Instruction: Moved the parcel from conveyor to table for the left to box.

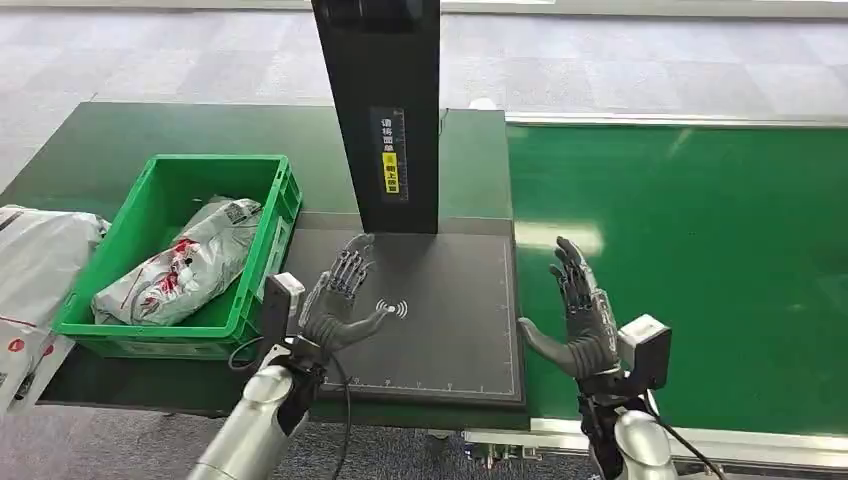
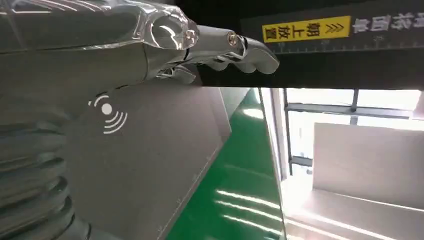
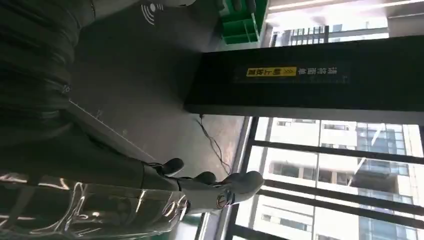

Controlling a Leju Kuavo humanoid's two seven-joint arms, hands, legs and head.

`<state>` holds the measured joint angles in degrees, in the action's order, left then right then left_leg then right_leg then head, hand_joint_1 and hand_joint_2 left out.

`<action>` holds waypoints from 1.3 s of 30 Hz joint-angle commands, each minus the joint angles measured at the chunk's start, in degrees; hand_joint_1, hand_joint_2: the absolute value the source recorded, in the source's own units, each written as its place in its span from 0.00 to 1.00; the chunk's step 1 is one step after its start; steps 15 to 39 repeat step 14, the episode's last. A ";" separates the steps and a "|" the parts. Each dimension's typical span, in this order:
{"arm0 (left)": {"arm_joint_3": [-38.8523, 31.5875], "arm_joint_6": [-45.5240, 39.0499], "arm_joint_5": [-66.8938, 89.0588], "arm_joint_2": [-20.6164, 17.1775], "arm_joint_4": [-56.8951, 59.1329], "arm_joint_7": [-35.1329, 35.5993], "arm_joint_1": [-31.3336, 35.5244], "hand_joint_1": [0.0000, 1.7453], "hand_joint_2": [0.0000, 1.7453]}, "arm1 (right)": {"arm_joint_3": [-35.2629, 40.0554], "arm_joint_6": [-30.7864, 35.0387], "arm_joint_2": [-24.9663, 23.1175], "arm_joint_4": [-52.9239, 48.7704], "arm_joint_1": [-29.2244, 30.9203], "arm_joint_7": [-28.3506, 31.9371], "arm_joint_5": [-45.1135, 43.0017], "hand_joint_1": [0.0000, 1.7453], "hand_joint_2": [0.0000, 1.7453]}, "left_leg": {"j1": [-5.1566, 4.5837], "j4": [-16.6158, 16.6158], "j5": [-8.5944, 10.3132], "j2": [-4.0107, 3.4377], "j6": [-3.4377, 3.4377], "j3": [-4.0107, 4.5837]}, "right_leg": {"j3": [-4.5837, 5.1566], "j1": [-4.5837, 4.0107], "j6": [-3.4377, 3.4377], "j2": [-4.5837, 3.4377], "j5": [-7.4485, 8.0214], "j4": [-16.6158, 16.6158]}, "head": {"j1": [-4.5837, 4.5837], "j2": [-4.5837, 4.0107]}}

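both hands empty here: left robot hand (image 1: 340, 300) spread over the dark grey scan pad (image 1: 450, 340) at lower centre, right robot hand (image 1: 580, 320) spread over the green conveyor belt (image 1: 700, 250). the crinkly silver plastic parcel (image 1: 185, 265) lies in the green plastic crate (image 1: 150, 190), centre left.

We see two silver, rounded forearms, each ending in a dark grey hand with black, segmented fingers. The left hand (image 1: 340, 305) has a thick grey thumb and a small white-and-grey camera box clamped at its wrist, with a black cable looping beside that box. The right hand (image 1: 578, 325) carries a matching box at its wrist, with black cabling below it. Close up, the fingers (image 2: 240, 50) look glossy silver-grey, with small round screws.
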<state>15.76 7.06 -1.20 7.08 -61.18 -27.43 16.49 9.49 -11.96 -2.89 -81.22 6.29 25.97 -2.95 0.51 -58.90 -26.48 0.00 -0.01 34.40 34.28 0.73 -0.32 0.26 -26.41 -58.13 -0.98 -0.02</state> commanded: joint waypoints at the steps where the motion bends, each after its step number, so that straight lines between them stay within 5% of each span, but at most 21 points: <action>1: 0.24 -2.92 0.39 -0.72 -5.20 -0.54 -2.03 0.00 1.00 | 0.80 -1.49 0.58 2.74 0.92 -0.61 0.11 0.00 1.00 | 0.03 0.05 -0.03 -0.07 -0.01 -0.13 | -0.11 -0.03 -0.01 -0.08 0.00 0.07 | 0.00 0.00; 9: -1.59 -3.75 -2.56 0.42 -7.21 -2.26 -4.21 0.00 1.00 | 2.22 -6.75 0.62 6.50 2.20 -3.65 -3.63 0.00 1.00 | 0.03 0.12 -0.03 -0.11 0.01 -0.22 | -0.22 -0.04 -0.02 -0.12 0.01 0.15 | 0.00 0.00; 39: -1.63 -3.16 -3.38 0.01 -9.12 -2.38 -5.71 0.00 1.00 | 2.69 -6.67 0.47 8.06 2.93 -5.23 -3.36 0.00 1.00 | 0.02 0.07 -0.02 -0.10 0.00 -0.13 | -0.13 -0.02 -0.01 -0.10 0.02 0.09 | 0.02 0.00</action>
